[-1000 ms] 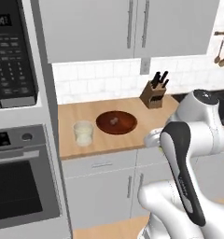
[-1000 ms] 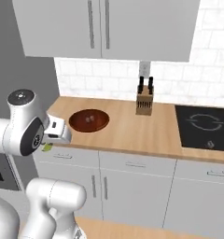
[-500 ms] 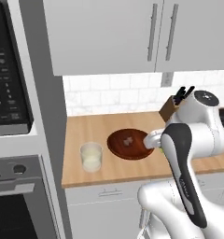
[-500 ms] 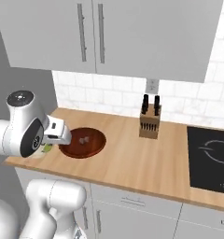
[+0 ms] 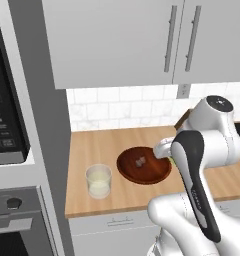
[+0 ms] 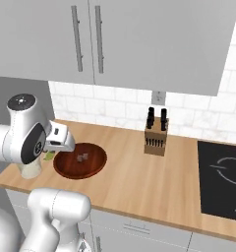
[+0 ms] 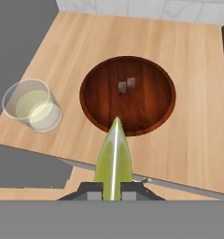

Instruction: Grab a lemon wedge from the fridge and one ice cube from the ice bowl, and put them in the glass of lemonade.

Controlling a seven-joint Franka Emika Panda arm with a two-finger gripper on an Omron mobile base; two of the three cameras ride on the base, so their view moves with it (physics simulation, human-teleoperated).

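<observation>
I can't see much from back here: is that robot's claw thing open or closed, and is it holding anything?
Gripper: closed, holding the lemon wedge.

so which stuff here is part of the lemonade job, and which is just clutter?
Job:
- lemon wedge, held in the gripper
- ice bowl with two ice cubes
- glass of lemonade

Clutter:
- knife block
- hob
- microwave

Your arm [image 5: 202, 165] is glossy white with rounded bulbous links, a dark grey band along one link and grey joint caps.
</observation>
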